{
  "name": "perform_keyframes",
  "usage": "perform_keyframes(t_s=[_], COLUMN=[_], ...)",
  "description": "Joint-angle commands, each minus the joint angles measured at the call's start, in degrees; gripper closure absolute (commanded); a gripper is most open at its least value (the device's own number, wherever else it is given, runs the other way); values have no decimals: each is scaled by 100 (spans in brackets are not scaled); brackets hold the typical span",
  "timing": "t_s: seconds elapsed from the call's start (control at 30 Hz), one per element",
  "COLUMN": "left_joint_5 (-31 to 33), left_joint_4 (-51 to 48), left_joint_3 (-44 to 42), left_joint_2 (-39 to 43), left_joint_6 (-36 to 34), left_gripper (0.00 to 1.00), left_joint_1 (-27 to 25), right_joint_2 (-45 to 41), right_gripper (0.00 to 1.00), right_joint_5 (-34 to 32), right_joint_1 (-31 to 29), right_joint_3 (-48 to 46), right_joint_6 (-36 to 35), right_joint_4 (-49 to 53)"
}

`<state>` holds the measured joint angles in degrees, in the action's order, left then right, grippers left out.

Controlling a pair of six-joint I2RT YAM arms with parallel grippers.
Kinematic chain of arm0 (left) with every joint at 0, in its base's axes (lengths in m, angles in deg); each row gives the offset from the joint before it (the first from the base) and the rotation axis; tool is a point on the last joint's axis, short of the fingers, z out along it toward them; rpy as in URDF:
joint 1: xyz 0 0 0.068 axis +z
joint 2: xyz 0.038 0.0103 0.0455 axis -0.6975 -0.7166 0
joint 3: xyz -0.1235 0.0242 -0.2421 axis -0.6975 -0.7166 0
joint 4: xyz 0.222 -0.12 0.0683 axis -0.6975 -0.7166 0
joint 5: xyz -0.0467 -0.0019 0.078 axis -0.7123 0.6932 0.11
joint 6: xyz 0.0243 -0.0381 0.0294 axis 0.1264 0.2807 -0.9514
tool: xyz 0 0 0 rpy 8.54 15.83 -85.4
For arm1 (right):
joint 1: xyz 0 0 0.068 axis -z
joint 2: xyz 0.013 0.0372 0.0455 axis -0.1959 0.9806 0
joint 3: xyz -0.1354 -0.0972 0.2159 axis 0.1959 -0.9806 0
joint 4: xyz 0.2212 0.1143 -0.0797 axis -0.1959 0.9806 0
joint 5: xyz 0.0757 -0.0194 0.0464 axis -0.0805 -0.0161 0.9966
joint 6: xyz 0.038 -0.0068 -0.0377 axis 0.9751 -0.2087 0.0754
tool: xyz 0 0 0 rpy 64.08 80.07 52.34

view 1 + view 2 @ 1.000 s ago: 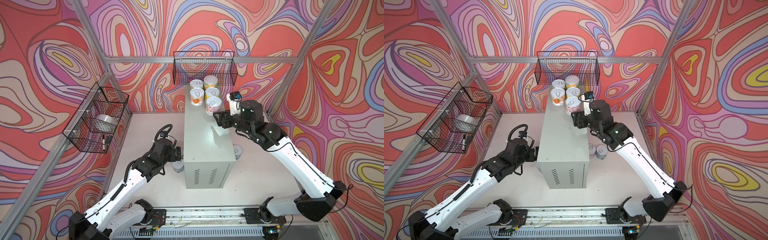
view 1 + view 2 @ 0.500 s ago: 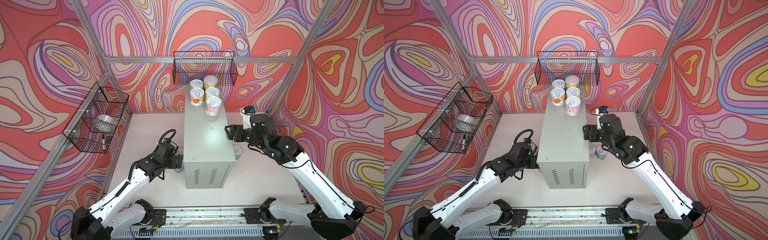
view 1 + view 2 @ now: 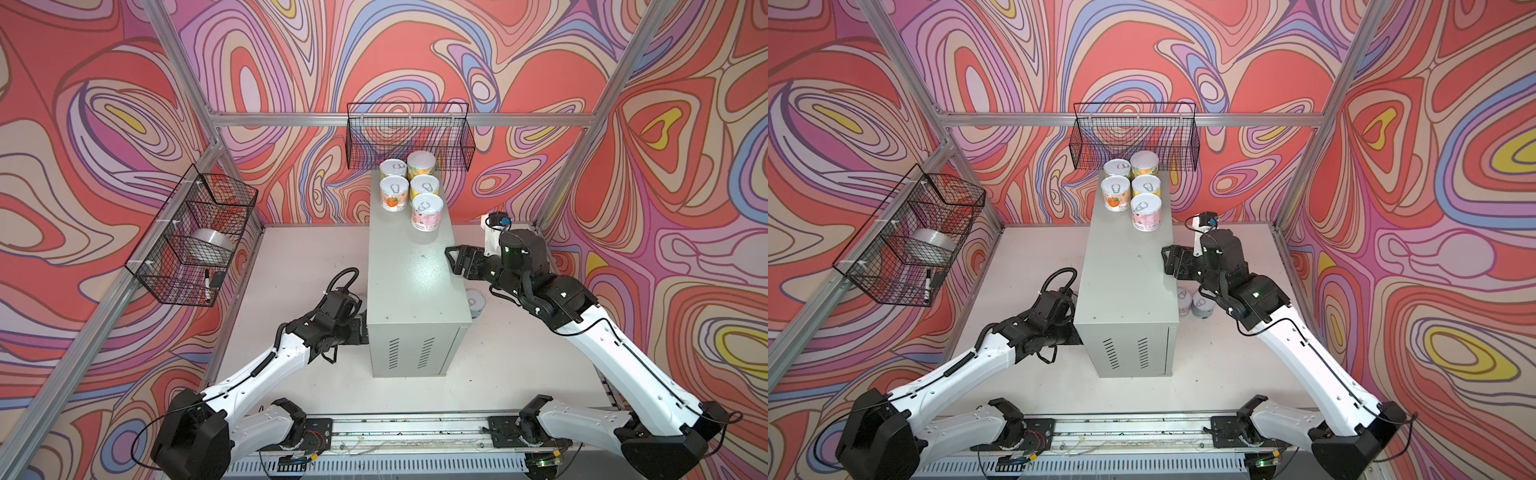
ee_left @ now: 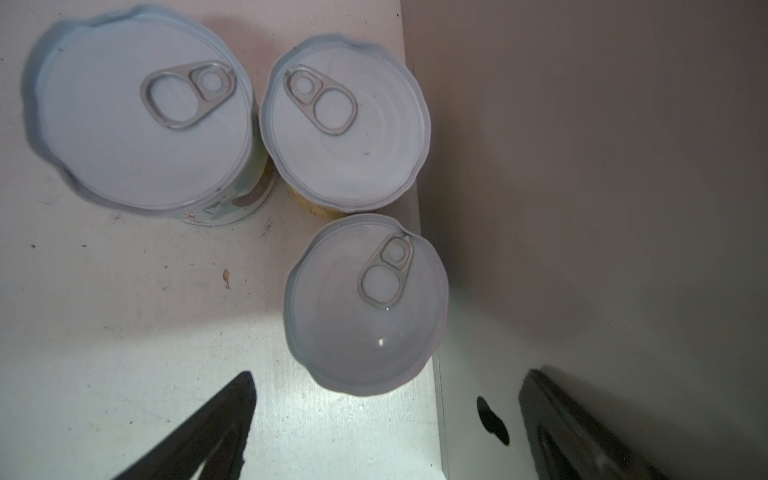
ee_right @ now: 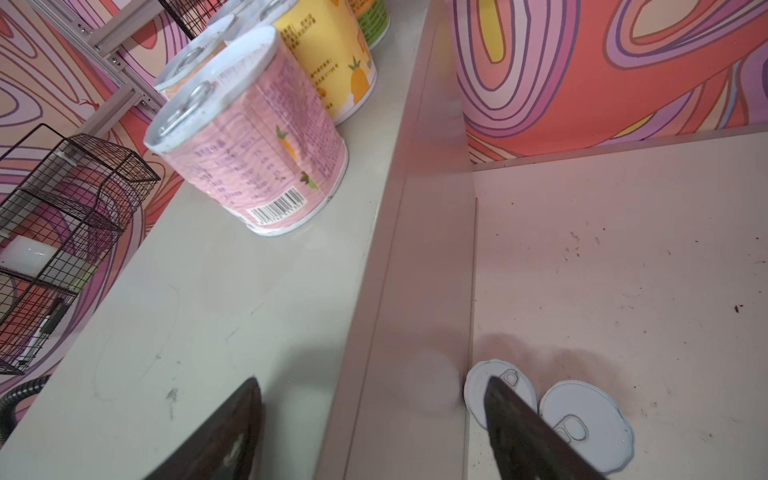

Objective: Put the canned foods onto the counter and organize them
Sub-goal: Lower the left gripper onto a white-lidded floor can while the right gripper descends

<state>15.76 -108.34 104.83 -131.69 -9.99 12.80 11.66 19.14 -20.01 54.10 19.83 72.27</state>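
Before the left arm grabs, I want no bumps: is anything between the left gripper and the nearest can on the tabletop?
Nothing visible. The left gripper is open, and the nearest can sits just ahead of its fingers with nothing between. That can stands close against the counter's side wall, which may crowd one finger.

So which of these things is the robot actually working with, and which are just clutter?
Part of the job: counter; five cans on it; three cans left of it; two cans right of it.
Just lying about: tape roll, marker, side basket, back basket.
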Motion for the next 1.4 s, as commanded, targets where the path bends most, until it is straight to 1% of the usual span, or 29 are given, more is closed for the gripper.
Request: perform_keyframes(t_s=[0.0,0.1,0.2,0.27,0.33,0.4,0.43,0.5,0.53,0.6,0.67,0.73,0.77,0.87,1.0,1.03,1.13,1.37], left_joint_5=[40,46,77,118,147,183,189,220,216,230,242,268,297,400,542,585,681,927], left_joint_4=[320,374,436,446,446,468,501,538,569,603,708,835,919,1071,1102,1328,1476,1665], left_joint_3=[-67,-19,-5,2,5,-9,-21,-48,-57,-81,-119,-166,-212,-257,-316,-347,-429,-616], left_joint_2=[-177,-348,-446,-486,-510,-541,-552,-572,-595,-632,-651,-668,-677,-750,-917,-963,-1075,-1220], left_joint_6=[124,102,112,118,121,118,119,133,130,151,141,146,147,167,191,217,290,338], left_gripper=[2,3,3,4,4,4,4,4,4,5,5,5,6,7,8,10,11,11], left_joint_1=[31,31,31,31,31,31,31,31,30,31,31,31,31,31,31,30,31,31], right_joint_2=[-6,-5,-146,-283,-282,-256,-296,-390,-454,-555,-645,-673,-665,-529,-436,-427,-423,-440], right_gripper=[14,14,14,14,14,14,13,13,13,13,13,14,14,15,16,16,16,17], right_joint_5=[214,228,-194,-631,-1187,-1701,-1802,-1639,-1401,-775,41,648,851,1101,1154,1146,1121,1133], right_joint_1=[54,55,50,64,98,229,371,800,1100,1669,2271,2634,2713,2728,2727,2734,2730,2729], right_joint_3=[55,489,895,1074,1270,1340,1270,1010,839,481,41,-348,-515,-848,-1057,-1086,-1145,-1244], right_joint_6=[-94,-138,-199,-226,-286,-310,-348,-331,-314,-187,-52,94,161,259,257,253,250,244], right_joint_4=[692,836,974,1062,1360,1670,1721,1705,1646,1473,1162,849,703,450,265,252,200,112])
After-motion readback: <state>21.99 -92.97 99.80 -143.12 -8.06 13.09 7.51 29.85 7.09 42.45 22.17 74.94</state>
